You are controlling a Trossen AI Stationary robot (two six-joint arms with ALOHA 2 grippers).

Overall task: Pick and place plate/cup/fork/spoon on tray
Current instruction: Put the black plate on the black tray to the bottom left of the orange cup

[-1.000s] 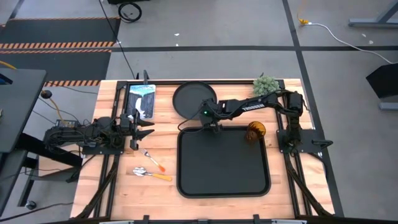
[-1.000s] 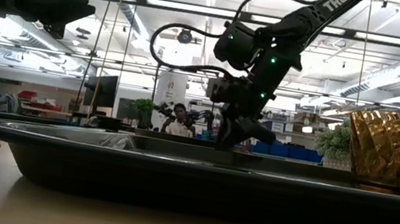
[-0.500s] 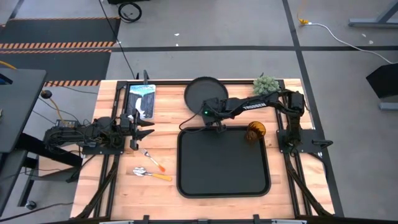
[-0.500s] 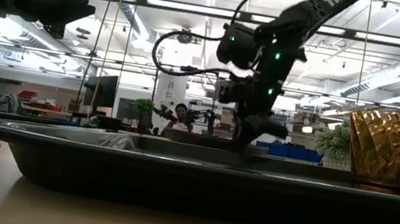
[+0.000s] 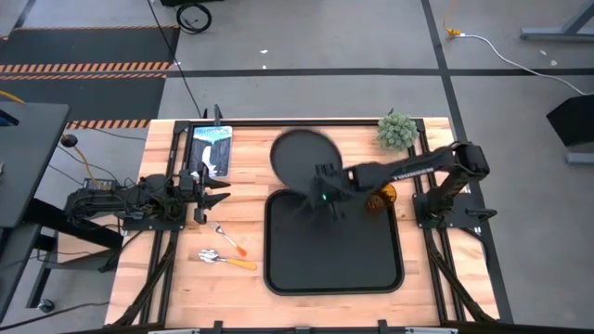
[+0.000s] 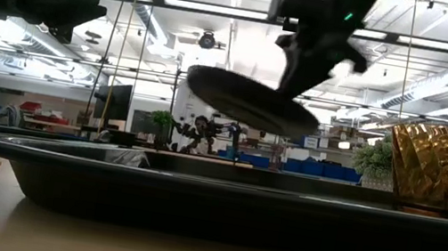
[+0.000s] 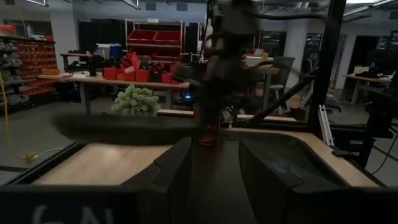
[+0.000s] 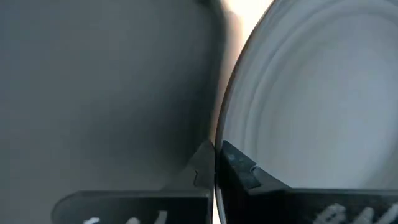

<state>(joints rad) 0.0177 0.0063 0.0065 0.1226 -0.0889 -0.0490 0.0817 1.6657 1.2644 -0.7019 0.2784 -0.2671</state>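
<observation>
The round black plate (image 5: 302,156) is in the air over the tray's far edge, tilted; it also shows in the low view (image 6: 246,100). My right gripper (image 5: 327,192) is shut on its rim. The black tray (image 5: 334,264) lies at the table's middle. The amber cup (image 5: 381,196) stands in the tray's far right corner. The fork (image 5: 226,239) and the spoon (image 5: 224,258) lie on the wood to the left of the tray. My left gripper (image 5: 219,190) waits open at the table's left (image 7: 214,168). My right gripper pinches the plate's rim (image 8: 219,134) between its two fingers, one on the upper face and one on the underside, at the plate's near right edge. The fingers come from above, pointing down. The plate is lifted clear and hangs tilted (image 6: 285,108) over the tray.
A small green potted plant (image 5: 397,128) stands at the far right corner. A flat printed card or book (image 5: 210,148) lies at the far left. The tray's inside (image 5: 325,241) is bare but for the amber cup.
My right gripper first slid the plate along the table toward the right, then went up and toward the near edge. The plate has been lifted clear of the table and now tilts over the tray's far edge.
</observation>
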